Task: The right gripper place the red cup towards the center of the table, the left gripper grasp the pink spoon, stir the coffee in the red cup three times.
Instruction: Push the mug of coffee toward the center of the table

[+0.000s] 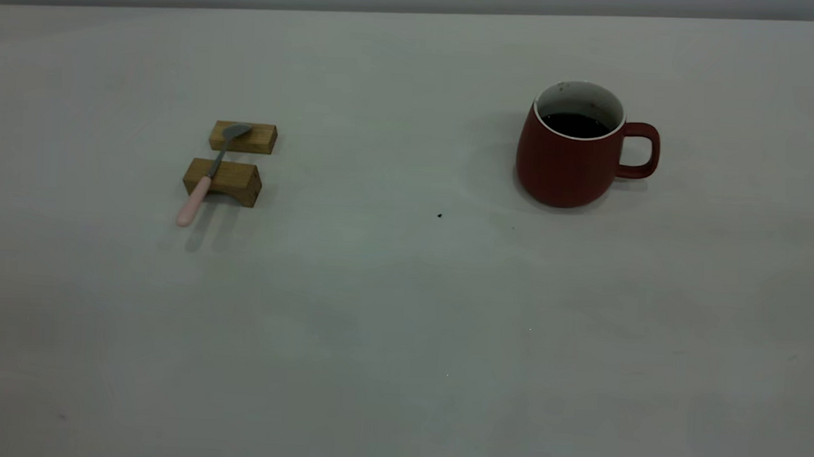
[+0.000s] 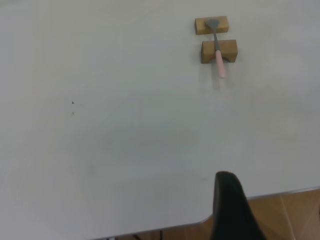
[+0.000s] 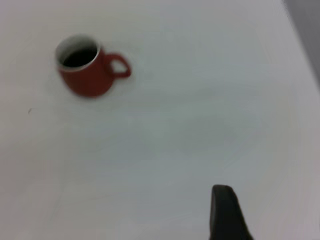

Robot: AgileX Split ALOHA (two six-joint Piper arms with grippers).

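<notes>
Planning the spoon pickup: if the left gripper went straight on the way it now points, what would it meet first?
Probably bare table; the spoon on its wooden blocks lies farther ahead, roughly in line, though depth is unclear.

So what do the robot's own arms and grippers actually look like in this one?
Very little of them shows. The exterior view shows neither arm. Each wrist view shows only one black, rounded, tapering tip: the left gripper and the right gripper. No cables, markings or second fingers are visible, so I cannot tell more.
</notes>
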